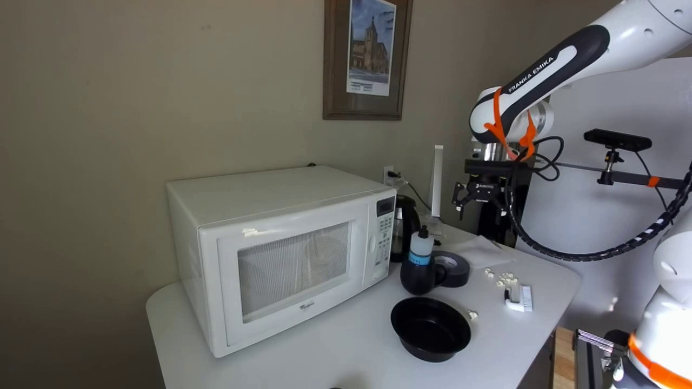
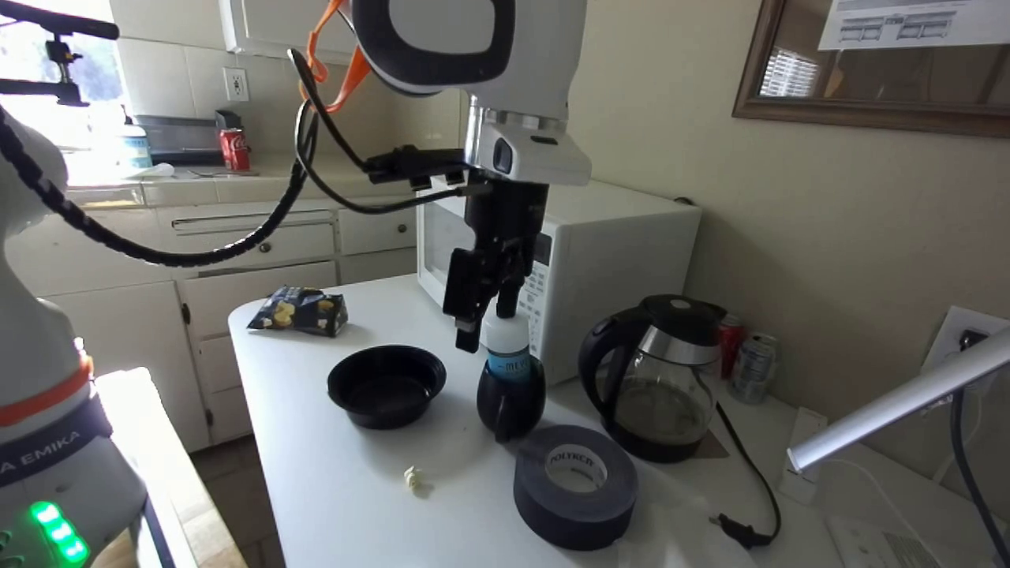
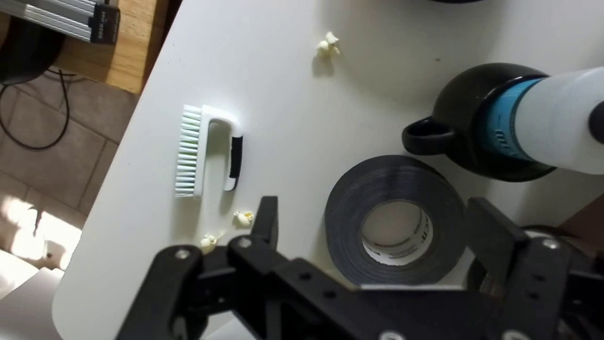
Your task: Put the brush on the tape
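The white brush with a black grip [image 3: 202, 153] lies on its side on the table, left of the tape in the wrist view. It also shows in an exterior view [image 1: 525, 299], near the table edge. The tape [image 3: 348, 226] is a thick dark roll lying flat, with nothing on top; it shows in both exterior views [image 1: 458, 276] [image 2: 574, 527]. My gripper [image 3: 373, 203] is open and empty, its fingers wide apart. It hangs well above the table in both exterior views [image 1: 482, 213] [image 2: 487, 327], with the tape between its fingers in the wrist view.
A black mug [image 2: 513, 410] holding a bottle [image 2: 507, 347] stands close beside the tape. A black bowl [image 1: 431, 351], glass kettle [image 2: 659, 402], white microwave [image 1: 294, 216] and snack bag [image 2: 300, 312] are on the table. Popcorn pieces [image 3: 244, 218] lie near the brush.
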